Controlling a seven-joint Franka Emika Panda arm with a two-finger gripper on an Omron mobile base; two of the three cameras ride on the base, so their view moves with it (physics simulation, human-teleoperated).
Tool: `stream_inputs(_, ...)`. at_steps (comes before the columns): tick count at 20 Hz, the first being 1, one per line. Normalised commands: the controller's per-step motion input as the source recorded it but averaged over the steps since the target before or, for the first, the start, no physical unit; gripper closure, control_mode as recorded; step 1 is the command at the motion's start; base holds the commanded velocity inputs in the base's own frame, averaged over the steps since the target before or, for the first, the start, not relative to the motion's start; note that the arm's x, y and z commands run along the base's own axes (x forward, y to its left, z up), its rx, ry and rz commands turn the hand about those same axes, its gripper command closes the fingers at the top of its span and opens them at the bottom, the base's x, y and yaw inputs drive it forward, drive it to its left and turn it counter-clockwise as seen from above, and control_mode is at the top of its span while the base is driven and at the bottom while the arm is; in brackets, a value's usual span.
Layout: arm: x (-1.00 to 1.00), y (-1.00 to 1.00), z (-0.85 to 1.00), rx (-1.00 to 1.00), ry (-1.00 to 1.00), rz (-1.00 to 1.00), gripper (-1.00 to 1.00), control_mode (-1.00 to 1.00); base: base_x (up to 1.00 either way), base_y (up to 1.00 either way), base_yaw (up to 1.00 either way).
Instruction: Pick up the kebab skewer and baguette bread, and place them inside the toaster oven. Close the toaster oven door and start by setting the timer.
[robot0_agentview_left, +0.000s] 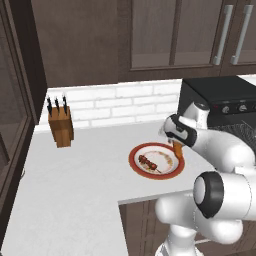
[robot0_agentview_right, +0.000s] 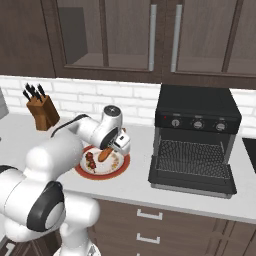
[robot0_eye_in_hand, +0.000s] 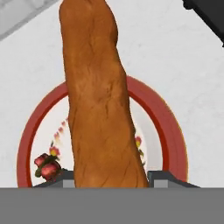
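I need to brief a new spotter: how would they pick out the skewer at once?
Left of the black toaster oven, find the red-rimmed plate on the white counter. The kebab skewer lies on it: a short stick of dark red-brown chunks, unlike the long orange-brown baguette in the gripper.

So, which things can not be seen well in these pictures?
- Kebab skewer: hand view, mostly hidden behind the gripper.
- Baguette: left base view, partly covered by the arm.
- Gripper: fingertips cut off at the bottom of the hand view.
- Toaster oven: left base view, cut by the right edge.

Two rear views share plate (robot0_agentview_left: 136, 161), hand close above
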Motion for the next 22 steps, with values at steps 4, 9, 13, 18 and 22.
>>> stream_inputs(4, -0.42, -0.3, 0.29, 0.26, -0.07, -0.43, 1.0, -1.0, 0.0, 0.0, 0.0)
stream_inputs(9, -0.32, -0.59, 0.22, 0.24, -0.05, -0.45, 1.0, -1.0, 0.0, 0.0, 0.0)
stream_inputs(13, -0.03, -0.57, 0.14, 0.18, -0.08, -0.38, 1.0, -1.0, 0.0, 0.0, 0.0)
stream_inputs(18, 0.0, -0.4, 0.05, 0.13, -0.08, -0.33, 1.0, -1.0, 0.0, 0.0, 0.0)
stream_inputs(22, 0.01, -0.5, 0.02, 0.12, -0.05, -0.3, 1.0, -1.0, 0.0, 0.0, 0.0)
